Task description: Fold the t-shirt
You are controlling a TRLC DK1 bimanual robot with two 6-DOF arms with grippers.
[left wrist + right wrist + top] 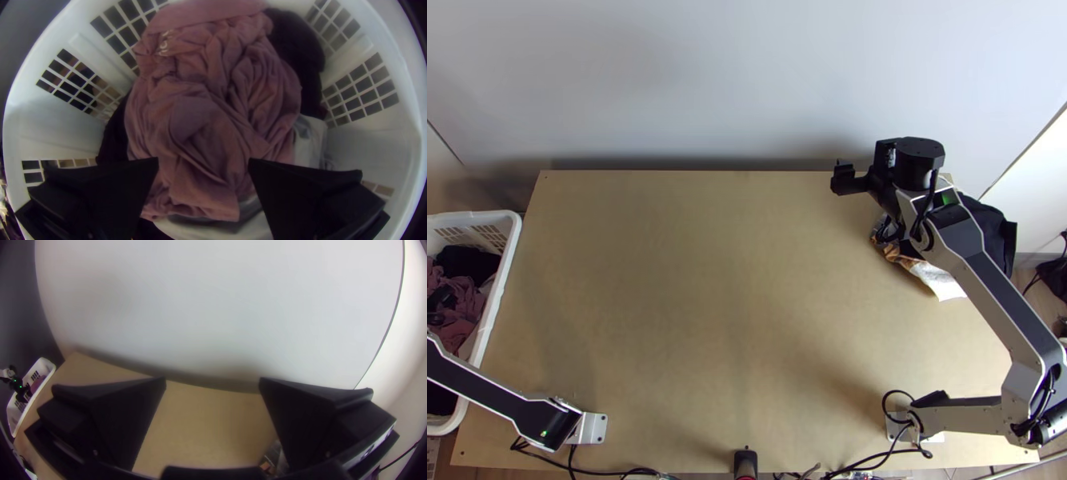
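Observation:
At the left edge of the top view, part of my left gripper (441, 299) shows over the white basket (497, 296). In the left wrist view my left gripper (203, 162) is open above a bunched pink garment (213, 106) with pale lettering; its fingers stand wide apart, holding nothing. Folds hide the garment's outline, so I cannot tell whether it is a t-shirt. My right gripper (863, 168) is over the table's far right part, open and empty. The right wrist view shows the right gripper (212, 384) with a wide gap between its fingers.
Dark cloth (296, 49) and white cloth (309, 138) lie around the pink garment in the basket. Bare wooden tabletop (707, 304) spans between the arms. Under the right arm, black cloth (997, 232) and a white and orange item (939, 280) lie at the table's right edge.

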